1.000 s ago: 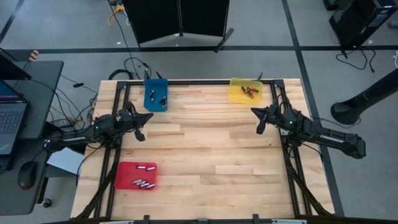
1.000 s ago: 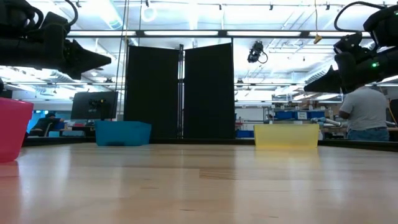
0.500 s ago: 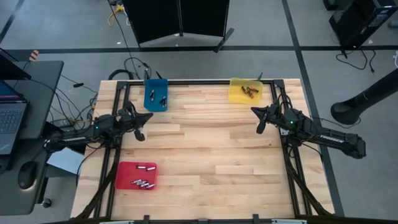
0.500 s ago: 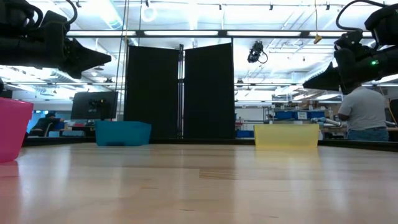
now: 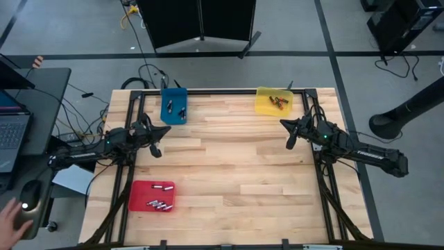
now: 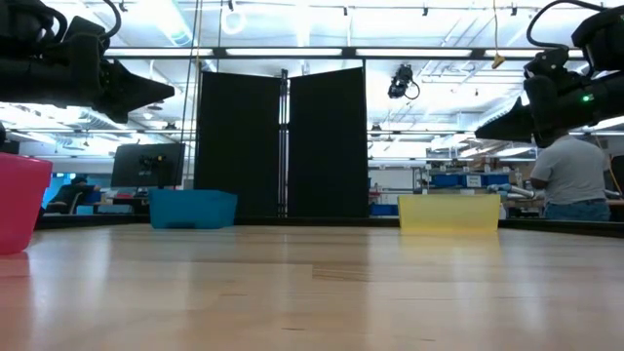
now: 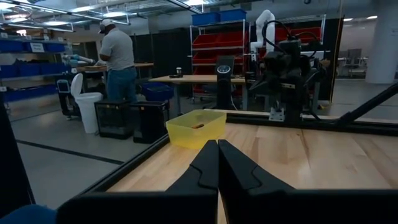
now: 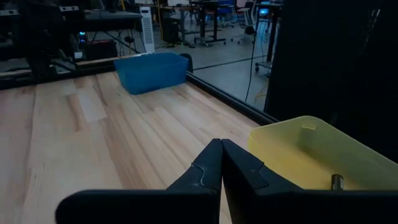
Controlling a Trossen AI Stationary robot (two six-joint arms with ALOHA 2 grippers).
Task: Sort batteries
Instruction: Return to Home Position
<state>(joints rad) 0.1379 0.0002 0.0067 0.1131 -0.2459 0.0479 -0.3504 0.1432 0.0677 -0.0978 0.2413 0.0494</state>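
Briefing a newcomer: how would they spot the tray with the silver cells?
On the wooden table, take the left arm's side, the corner away from the black screen. The red tray there holds silvery batteries; the blue tray and yellow tray stand by the screen.

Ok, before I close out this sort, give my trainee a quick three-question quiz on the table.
1. True or false: the left tool and right tool are both shut.
2. Which tray stands nearest the right tool? A red, B blue, C yellow.
3. Fill in: batteries lie in ___ trays.
Key: 1 true; 2 C, the yellow tray; 3 three.
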